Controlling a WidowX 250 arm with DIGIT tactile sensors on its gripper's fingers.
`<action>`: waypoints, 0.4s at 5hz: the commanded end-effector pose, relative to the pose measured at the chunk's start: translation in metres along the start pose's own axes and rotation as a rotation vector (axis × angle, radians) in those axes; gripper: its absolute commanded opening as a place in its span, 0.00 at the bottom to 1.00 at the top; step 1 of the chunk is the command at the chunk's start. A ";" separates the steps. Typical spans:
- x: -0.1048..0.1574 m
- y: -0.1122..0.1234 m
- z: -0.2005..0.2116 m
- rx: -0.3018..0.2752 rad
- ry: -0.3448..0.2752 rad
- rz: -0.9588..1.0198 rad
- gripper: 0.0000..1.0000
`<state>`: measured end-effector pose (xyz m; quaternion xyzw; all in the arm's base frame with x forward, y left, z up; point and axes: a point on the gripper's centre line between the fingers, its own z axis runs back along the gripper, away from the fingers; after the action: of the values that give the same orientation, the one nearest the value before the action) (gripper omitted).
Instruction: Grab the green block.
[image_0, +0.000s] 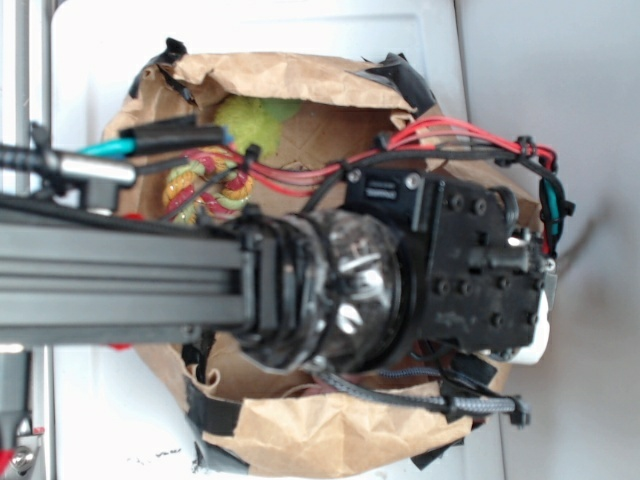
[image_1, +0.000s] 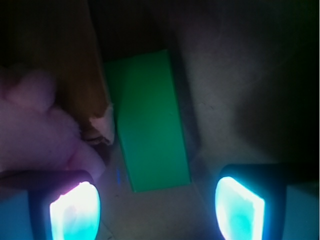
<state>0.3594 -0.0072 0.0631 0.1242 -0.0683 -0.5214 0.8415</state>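
Note:
In the wrist view the green block (image_1: 148, 120), flat and smooth, lies on the brown floor of the bag, its near end just ahead of my gripper (image_1: 157, 210). The gripper is open and empty, with its two glowing pads (image_1: 76, 212) wide apart at the bottom of the frame; the block's near end is in line with the gap between them. In the exterior view the gripper (image_0: 530, 300) is down inside the brown paper bag (image_0: 300, 75) and the arm hides the block.
A pink plush toy (image_1: 35, 125) lies just left of the block, by the left pad. A lime-green plush toy (image_0: 255, 118) and a red-yellow rope toy (image_0: 205, 185) lie in the bag's upper part. The bag's walls surround the gripper.

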 end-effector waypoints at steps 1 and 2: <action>0.030 0.017 0.006 0.091 -0.059 -0.053 1.00; 0.036 0.008 0.003 0.083 -0.057 -0.084 1.00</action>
<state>0.3629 -0.0146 0.0512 0.1270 -0.0591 -0.5354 0.8329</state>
